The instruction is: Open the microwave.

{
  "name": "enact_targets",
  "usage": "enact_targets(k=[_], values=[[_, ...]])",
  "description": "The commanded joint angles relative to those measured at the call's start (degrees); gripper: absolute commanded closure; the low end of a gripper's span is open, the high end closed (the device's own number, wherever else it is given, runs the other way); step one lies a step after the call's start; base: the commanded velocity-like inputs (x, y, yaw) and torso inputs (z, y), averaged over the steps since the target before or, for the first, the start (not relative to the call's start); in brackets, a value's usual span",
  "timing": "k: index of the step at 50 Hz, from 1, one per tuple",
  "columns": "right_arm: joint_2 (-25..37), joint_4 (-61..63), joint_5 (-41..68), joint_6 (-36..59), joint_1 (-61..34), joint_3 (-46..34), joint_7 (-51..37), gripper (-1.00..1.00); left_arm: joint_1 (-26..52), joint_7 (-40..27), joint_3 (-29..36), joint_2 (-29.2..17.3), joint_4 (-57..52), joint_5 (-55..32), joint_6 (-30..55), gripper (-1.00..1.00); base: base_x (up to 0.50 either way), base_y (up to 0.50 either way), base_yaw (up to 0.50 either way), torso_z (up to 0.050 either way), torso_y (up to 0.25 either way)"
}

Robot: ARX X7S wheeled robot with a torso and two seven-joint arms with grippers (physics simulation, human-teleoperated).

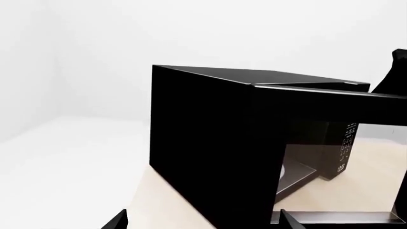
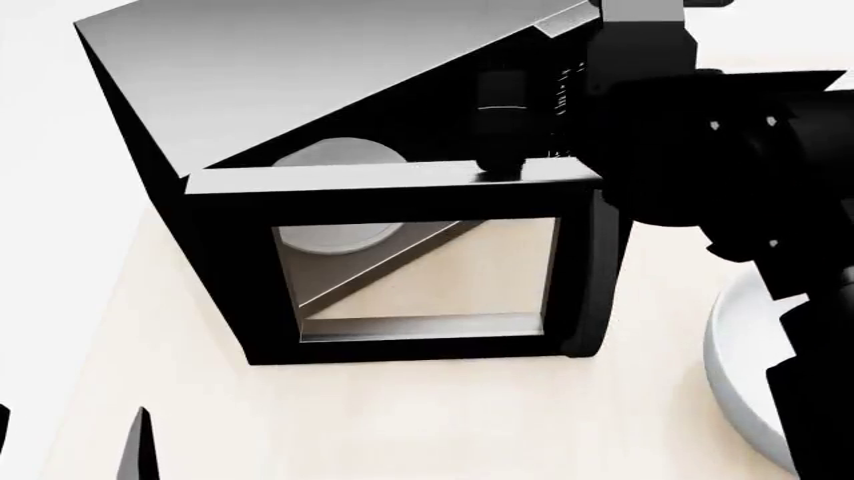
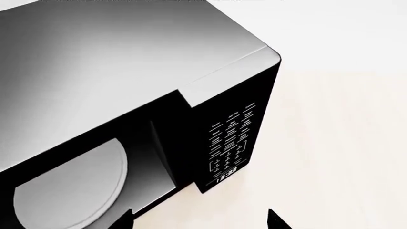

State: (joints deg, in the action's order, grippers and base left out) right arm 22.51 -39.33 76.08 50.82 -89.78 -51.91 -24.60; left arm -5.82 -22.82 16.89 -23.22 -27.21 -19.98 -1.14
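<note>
Left wrist view: the microwave (image 1: pixel 210 148) stands on a pale wooden table (image 1: pixel 152 200), seen from its black side wall. Its door (image 1: pixel 330 98) is swung out, edge-on, and past it show the keypad (image 1: pixel 346 143) with white lettering and a sliver of the white turntable (image 1: pixel 280 172). Two dark fingertips of the left gripper (image 1: pixel 203 222) poke in at the frame edge, well apart, with nothing between them.

Head view: the microwave (image 2: pixel 334 120) sits ahead on the table (image 2: pixel 400 420), grey top facing up. The door (image 2: pixel 400 265) is partly open, its glass window facing the camera, the vertical handle (image 2: pixel 594 270) at its right edge. The turntable (image 2: pixel 334 160) shows over the door and again through the glass. The right arm (image 2: pixel 707 130) reaches in by the door's upper right corner; its gripper is hidden by the arm, so I cannot tell its state here. A grey round rim (image 2: pixel 741 370) lies at the right, partly covered.

Right wrist view: the camera looks down on the grey top (image 3: pixel 108 67), the open cavity with the turntable (image 3: pixel 70 188), and the keypad (image 3: pixel 232 143) with the clock below it. Two fingertips of the right gripper (image 3: pixel 200 222) show spread apart, holding nothing, clear of the microwave.
</note>
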Motion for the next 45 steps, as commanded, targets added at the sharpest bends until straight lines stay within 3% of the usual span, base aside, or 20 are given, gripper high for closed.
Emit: enact_targets(k=[1, 45], values=[[-0.2, -0.3, 0.1, -0.1, 1.1, -0.5, 0.4, -1.0, -0.1, -0.2, 0.1, -0.2, -0.3, -0.1, -0.1, -1.0, 0.0, 0.0, 0.0, 0.0, 0.0], [5.6, 13.8, 10.0, 5.9, 7.1, 3.5, -7.2, -1.0, -0.2, -0.9, 0.6, -0.7, -1.1, 0.0, -0.1, -1.0, 0.0, 0.0, 0.0, 0.0, -0.001]])
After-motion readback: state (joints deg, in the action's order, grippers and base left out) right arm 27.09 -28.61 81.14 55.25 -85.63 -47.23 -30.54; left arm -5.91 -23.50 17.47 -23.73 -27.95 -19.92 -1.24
